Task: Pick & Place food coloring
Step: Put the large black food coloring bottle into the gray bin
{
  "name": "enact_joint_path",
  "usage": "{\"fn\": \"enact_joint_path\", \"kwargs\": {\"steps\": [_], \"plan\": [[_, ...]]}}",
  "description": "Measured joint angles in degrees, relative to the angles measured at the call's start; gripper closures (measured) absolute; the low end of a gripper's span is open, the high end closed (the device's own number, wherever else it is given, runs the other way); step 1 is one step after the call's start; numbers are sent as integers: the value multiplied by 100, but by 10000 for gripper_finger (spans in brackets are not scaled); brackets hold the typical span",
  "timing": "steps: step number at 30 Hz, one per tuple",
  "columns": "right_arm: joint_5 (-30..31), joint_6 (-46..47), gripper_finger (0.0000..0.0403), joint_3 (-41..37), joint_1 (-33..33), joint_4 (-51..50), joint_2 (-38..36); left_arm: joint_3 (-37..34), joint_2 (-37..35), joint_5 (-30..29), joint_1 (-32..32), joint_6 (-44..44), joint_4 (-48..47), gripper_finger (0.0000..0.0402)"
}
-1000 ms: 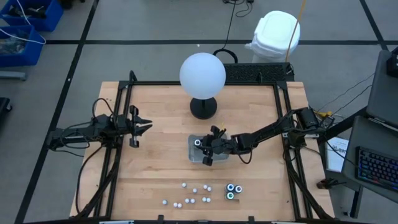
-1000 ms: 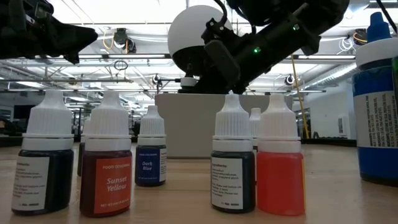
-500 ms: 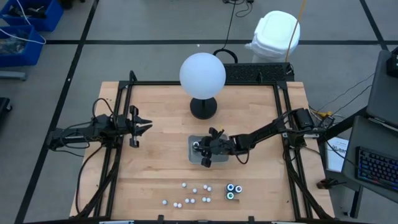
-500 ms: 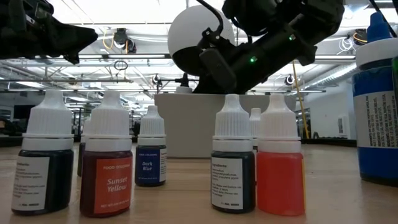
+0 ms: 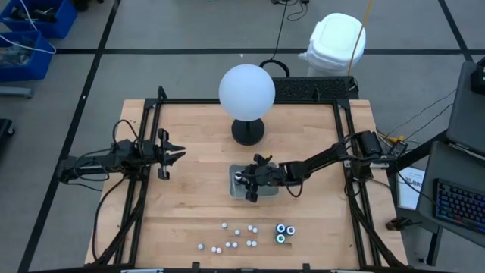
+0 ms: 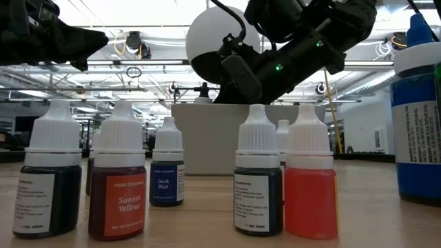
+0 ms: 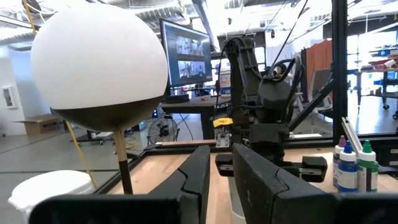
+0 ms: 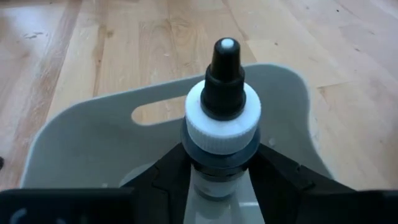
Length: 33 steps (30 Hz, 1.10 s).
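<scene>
Left gripper (image 5: 178, 155) parked at the table's left side, well apart from everything. Fingers (image 7: 261, 180) sit close together with a narrow gap, grasping nothing.

Food coloring bottles (image 5: 235, 236) mostly unplaced: roughly ten small white-topped ones scattered near the front edge, left of centre. Low view shows them upright, e.g. the "Sunset Yellow" bottle (image 6: 118, 180) and a "Dark Blue" one (image 6: 167, 165).

Centre: right gripper (image 5: 244, 182) is over the grey tray (image 5: 235, 176), in front of the white globe lamp (image 5: 246, 91). Right wrist view has one larger bottle (image 8: 222, 121) with a black tip and white collar upright between the fingers (image 8: 168, 171), over the tray floor. Fingers flank its body closely; can't tell if clamped or just let go.

Right of the small ones: three larger bottles (image 5: 284, 231), waiting.

Judgement: first bottle being placed, about a dozen left.
</scene>
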Motion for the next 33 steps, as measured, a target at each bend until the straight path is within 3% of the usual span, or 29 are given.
{"fn": "enact_joint_path", "kwargs": {"steps": [10, 33], "plan": [[-246, -45, 217, 0, -117, 70, -11, 0, 0, 0, -1, -1, 0, 325], [-231, -920, 215, -11, 152, -55, -560, 1, 0, 2, -2, -5, -3, 325]]}}
